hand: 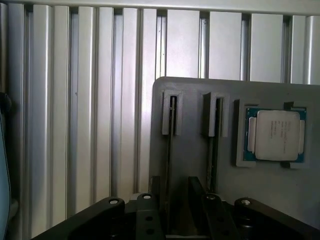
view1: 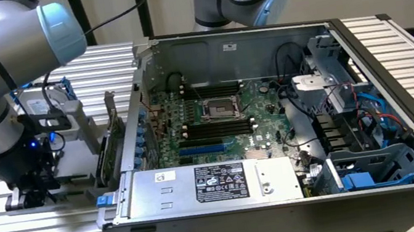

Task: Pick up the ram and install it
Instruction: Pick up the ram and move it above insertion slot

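The gripper (hand: pixel 174 184) hangs low over a grey plastic holder (hand: pixel 195 95) on the ribbed metal table (hand: pixel 90 110). Its two dark fingers are spread apart, one on each side of a narrow groove. A thin dark strip, probably the ram (hand: pixel 172 150), stands on edge in that groove. A second groove lies just beside it, and a square silver processor chip (hand: pixel 277 135) sits beyond. In the exterior view, an upright green card (view1: pixel 114 144) stands between the holder and the open computer case (view1: pixel 288 209).

Pincer (view1: pixel 30 197) low beside open computer case (view1: pixel 290 218), seemingly over gray holder (view1: pixel 73 167).
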Tool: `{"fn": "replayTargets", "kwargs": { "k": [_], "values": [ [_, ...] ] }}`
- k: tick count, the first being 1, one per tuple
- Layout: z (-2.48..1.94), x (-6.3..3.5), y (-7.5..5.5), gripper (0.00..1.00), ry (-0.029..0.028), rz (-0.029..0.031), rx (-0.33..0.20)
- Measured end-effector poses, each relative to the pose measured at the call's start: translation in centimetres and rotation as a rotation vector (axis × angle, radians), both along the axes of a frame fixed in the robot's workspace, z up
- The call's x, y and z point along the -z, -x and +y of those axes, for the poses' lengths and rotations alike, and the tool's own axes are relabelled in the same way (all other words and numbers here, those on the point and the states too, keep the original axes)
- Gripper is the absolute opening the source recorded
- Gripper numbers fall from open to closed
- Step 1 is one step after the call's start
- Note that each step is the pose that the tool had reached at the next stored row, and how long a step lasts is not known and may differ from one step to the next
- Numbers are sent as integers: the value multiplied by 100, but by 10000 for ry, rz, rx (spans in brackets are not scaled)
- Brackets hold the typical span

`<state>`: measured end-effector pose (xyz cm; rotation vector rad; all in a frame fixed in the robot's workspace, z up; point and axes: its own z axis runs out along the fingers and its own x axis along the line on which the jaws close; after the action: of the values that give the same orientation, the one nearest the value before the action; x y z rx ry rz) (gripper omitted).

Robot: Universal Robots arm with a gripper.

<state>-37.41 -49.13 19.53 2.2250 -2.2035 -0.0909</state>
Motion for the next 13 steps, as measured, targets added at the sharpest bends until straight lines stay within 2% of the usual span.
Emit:
{"fn": "replayTargets", "kwargs": {
  "k": [12, 13],
  "values": [
    [-2, -15, 0, 36, -7, 2, 0],
    [-3, -15, 0, 34, -6, 3, -1]
  ]
}}
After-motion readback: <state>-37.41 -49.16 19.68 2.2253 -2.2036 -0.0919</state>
